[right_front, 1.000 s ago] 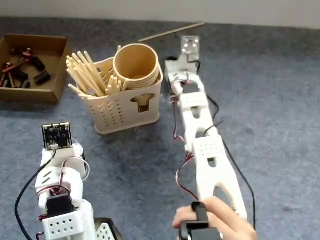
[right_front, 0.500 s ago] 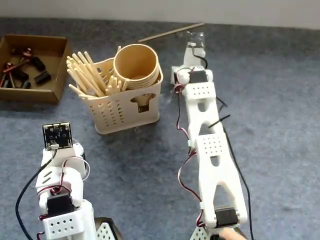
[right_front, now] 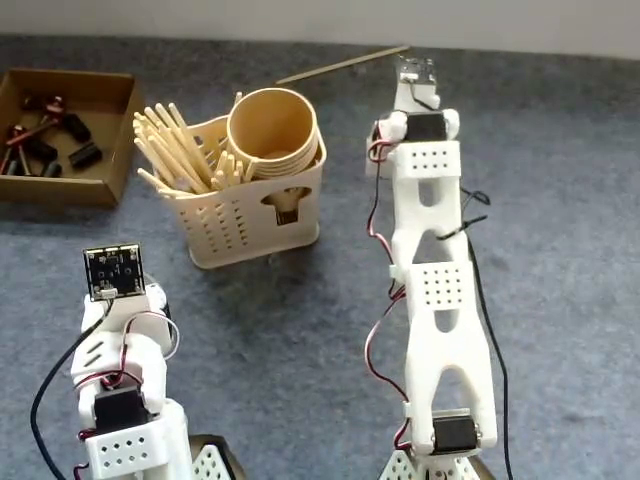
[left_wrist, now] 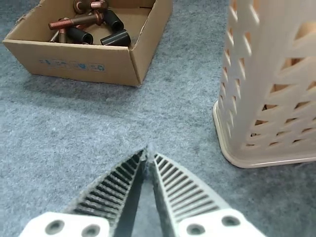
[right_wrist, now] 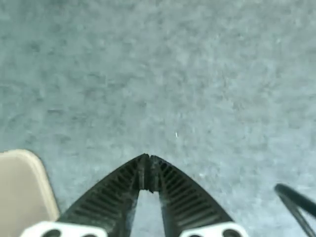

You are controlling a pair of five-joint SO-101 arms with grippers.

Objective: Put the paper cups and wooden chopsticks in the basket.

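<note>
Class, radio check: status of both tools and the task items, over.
Left tool shut, empty. Right tool shut, empty. Cups, chopsticks in basket; one stick loose on carpet, nothing covering it.

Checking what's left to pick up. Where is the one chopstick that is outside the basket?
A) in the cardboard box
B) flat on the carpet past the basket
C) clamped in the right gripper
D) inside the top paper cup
B: the chopstick lies flat on the carpet beyond the basket, and the right gripper is shut on nothing.
</note>
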